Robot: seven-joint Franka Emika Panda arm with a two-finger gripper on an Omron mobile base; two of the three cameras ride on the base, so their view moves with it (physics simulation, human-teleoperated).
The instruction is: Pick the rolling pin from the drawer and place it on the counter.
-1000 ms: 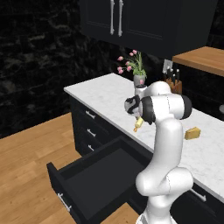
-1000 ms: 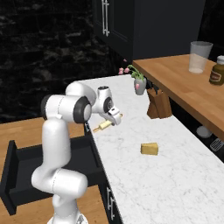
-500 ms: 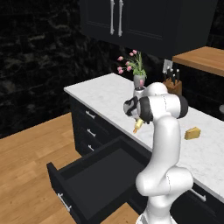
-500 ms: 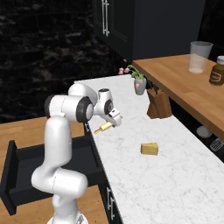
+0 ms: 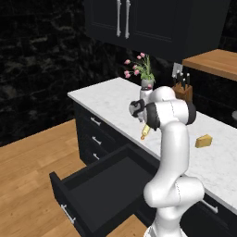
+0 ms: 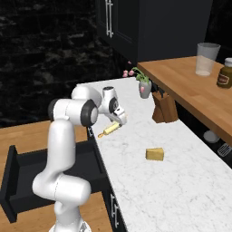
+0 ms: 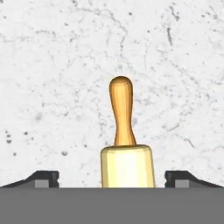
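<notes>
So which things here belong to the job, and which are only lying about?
Belonging to the job:
- rolling pin, between the open gripper jaws
- drawer, pulled open
- counter

Only lying about:
- yellow wedge block
- knife block
- flower vase
- glass and jar on the wooden shelf

In the hand view the slim pale-tan wooden rolling pin (image 7: 127, 166) is cut off at the bottom edge, so its near handle is hidden. In the left base view the white arm hides most of this pin (image 5: 146, 132).
</notes>
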